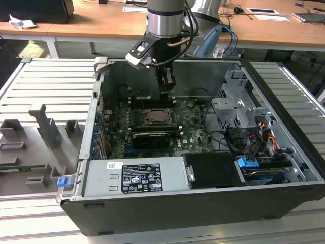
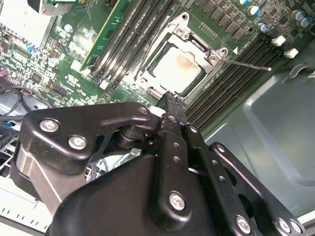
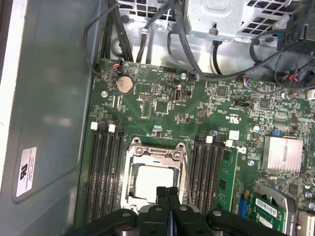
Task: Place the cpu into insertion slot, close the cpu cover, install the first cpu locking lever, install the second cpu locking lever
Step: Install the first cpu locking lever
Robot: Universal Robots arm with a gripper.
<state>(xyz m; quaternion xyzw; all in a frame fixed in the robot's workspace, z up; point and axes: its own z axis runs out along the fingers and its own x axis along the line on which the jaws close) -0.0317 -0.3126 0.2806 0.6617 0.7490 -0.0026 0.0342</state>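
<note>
Looking in from the exterior view, you've got the gripper [image 1: 165, 90] pointing straight down inside the open computer case [image 1: 284, 168]. It hangs just above the insertion slot [image 1: 147, 122] on the green board [image 1: 190, 129]. By my read, the step in hand is the first locking lever. Come at it low with the fingertips, catch the rod close to its free end, and sweep it down and under its catch in one smooth arc. Stay off the chip's face.

Over to the second wrist view, and the cpu [image 2: 178, 68] sits flat in the slot, pale top showing. The cpu cover [image 2: 147, 77] looks folded down around it, framing it on every side. One thin locking lever [image 2: 246, 64] juts away from the socket corner across the memory slots [image 2: 231, 81], so I judge it unlatched. Your fingertips [image 2: 172, 110] are pressed together to a narrow point with nothing between them. That point hovers at the near edge of the cover; whether it touches the metal, I can't tell.

Now the first wrist view, and it's the same story. The two black fingers meet with no gap, empty, right over the near rim of the cover frame. The chip sits just beyond them, and a thin rod [image 3: 186, 172] runs between the socket and the neighbouring memory slots. A closed, pointed hand suits pushing, so keep it square to the rod.
</note>
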